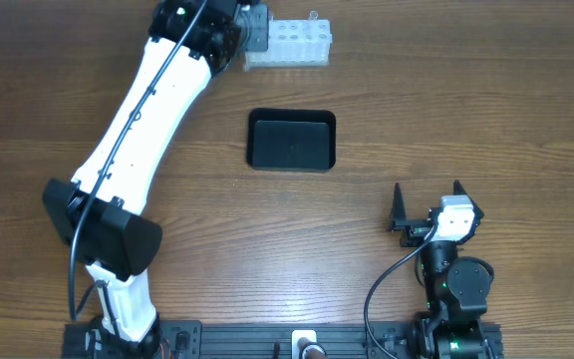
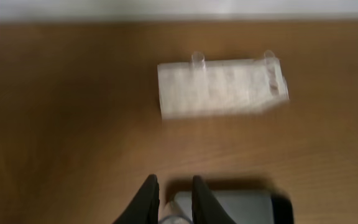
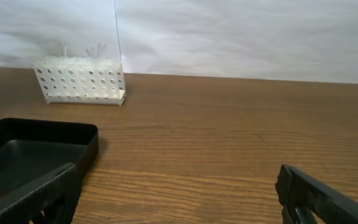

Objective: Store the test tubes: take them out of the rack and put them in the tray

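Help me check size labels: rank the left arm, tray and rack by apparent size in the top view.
1. Left arm, by far largest.
2-3. Tray and rack look nearly alike; the arm's end covers part of the rack, so unranked.

The left arm (image 1: 167,90) covers one end of the rack (image 1: 297,45), whose test tubes (image 2: 197,58) blur.

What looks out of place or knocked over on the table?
Nothing stands out: the rack stands upright with test tubes in it, the tray lies flat, apart from it, and nothing looks spilled or broken.
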### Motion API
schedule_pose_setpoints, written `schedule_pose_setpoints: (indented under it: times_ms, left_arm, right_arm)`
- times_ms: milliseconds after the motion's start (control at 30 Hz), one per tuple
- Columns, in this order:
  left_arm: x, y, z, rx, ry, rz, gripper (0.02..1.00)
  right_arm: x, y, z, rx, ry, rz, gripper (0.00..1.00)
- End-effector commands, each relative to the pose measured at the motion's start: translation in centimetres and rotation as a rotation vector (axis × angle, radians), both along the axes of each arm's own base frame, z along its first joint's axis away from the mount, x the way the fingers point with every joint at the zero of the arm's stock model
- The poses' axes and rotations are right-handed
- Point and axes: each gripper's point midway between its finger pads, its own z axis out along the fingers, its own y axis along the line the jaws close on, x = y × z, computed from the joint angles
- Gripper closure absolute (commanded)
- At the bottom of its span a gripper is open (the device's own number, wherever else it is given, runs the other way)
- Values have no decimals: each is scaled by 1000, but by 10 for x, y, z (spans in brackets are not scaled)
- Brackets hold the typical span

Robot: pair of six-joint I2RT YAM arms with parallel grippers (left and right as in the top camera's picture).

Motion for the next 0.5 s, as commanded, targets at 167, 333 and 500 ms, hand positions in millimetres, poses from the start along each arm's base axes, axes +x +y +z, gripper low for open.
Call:
schedule_pose_setpoints:
  times_ms: [167,333,500]
  left_arm:
    - [-65,-9,-17,-91,277,-15,930]
    - [-84,-7,-32,-48,368,-21,945]
    - [-91,-22,-56,-52,457,-51,958]
  right_arm:
    - [0,0,-1,3,-1,1,7]
    - [0,0,-1,3,-1,1,9]
    - [0,0,-1,3,-1,1,9]
